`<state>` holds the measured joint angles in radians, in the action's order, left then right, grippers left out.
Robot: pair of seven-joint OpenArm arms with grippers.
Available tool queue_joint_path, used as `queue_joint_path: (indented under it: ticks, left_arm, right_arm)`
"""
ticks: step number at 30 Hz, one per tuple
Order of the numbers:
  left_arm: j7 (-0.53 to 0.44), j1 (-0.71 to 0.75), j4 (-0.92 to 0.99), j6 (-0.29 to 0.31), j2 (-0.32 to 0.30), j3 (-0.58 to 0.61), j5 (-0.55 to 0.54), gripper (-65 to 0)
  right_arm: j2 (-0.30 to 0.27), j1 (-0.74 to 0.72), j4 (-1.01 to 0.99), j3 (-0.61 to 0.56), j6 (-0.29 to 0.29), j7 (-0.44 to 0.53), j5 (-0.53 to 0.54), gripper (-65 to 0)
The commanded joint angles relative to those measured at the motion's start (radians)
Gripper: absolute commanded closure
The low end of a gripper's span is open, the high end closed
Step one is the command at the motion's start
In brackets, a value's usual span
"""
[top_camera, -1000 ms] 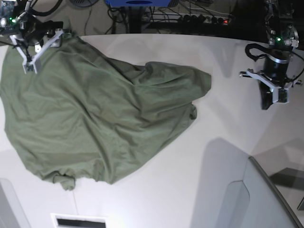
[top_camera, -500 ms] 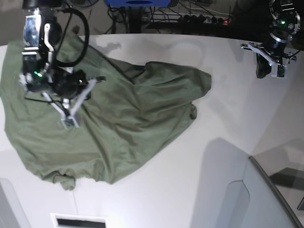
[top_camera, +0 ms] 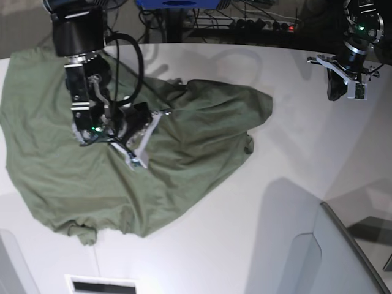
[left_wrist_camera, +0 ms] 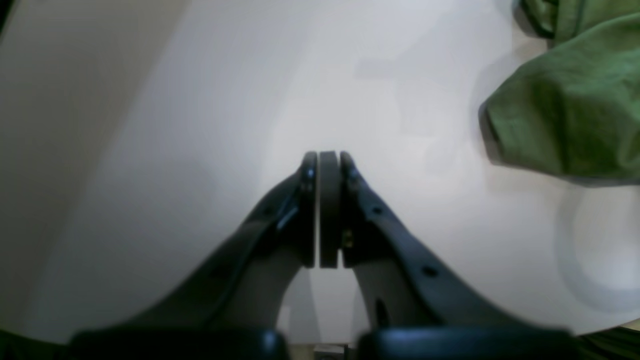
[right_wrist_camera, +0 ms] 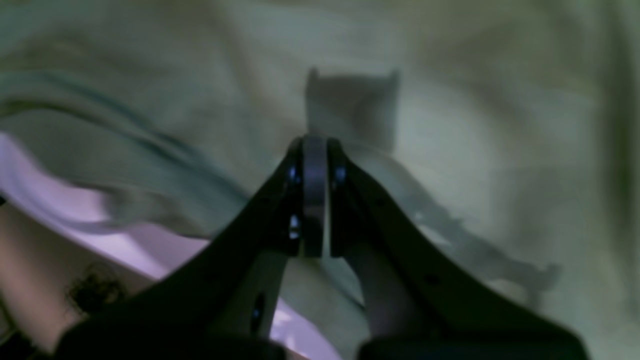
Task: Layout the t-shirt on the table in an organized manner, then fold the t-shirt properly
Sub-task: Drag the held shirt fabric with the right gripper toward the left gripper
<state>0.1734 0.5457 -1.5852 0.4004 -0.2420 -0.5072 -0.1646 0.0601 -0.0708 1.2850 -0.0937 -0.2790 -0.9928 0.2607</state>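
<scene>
Your t-shirt [top_camera: 122, 159] lies rumpled and spread over the left half of the table [top_camera: 294, 153], no label or print showing. Your right gripper [top_camera: 136, 160] hangs above the shirt's middle, fingers pressed together on nothing. Your left gripper [top_camera: 354, 93], likewise closed and empty, hovers over bare tabletop, well clear of the cloth.

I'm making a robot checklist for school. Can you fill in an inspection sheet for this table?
Surface: white table, bare beyond the cloth.
Job's things: olive t-shirt, rumpled, not laid flat.
Clutter: grey panel at the near corner.
Grippers: right gripper over the t-shirt, fingers shut, nothing held; left gripper over bare table, fingers shut, nothing held.
Cables: black cable looping along the right arm.
Surroundings: power strip behind the table.
</scene>
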Motion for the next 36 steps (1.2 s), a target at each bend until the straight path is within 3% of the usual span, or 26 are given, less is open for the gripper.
queue_joint_path:
  ticks: [1, 15, 21, 25, 27, 29, 32, 36]
  left_arm:
    - [-0.022, 0.003, -0.013, -0.002, -0.013, -0.009, -0.011, 0.0]
    - [-0.016, -0.034, -0.011, -0.002, -0.018, -0.011, -0.002, 0.0]
    - [-0.016, -0.082, -0.011, -0.002, -0.01, -0.001, 0.173, 0.0]
    - [-0.015, -0.117, -0.011, -0.002, -0.01, 0.0, 0.199, 0.0]
    - [-0.015, -0.135, -0.011, -0.001, -0.007, 0.002, 0.198, 0.0]
    - [-0.015, -0.163, -0.011, -0.001, 0.008, 0.026, 0.196, 0.0]
    - [-0.013, -0.183, -0.011, -0.001, 0.02, 0.112, 0.13, 0.0]
    - [0.005, -0.233, -0.01, -0.007, 0.022, 0.31, 0.015, 0.0]
  right_arm:
    - [0.004, -0.044, -0.017, 0.001, 0.001, 0.03, -0.001, -0.5]
    - [0.008, -0.357, -0.577, 0.001, 0.001, 0.343, 0.002, -0.5]
    - [0.01, -0.461, -0.735, 0.008, 0.001, 0.53, 0.004, -0.5]
    - [0.007, -0.485, -0.75, 0.008, 0.001, 0.604, 0.004, -0.3]
    - [0.007, -0.499, -0.73, 0.008, -0.003, 0.57, 0.004, -0.2]
    - [0.007, -0.489, -0.624, 0.01, -0.004, 0.469, 0.004, -0.2]
    - [-0.003, -0.381, -0.313, 0.01, -0.004, 0.329, 0.004, -0.2]
    - [-0.067, -0.188, 0.101, 0.032, 0.002, 0.148, -0.001, -0.2]
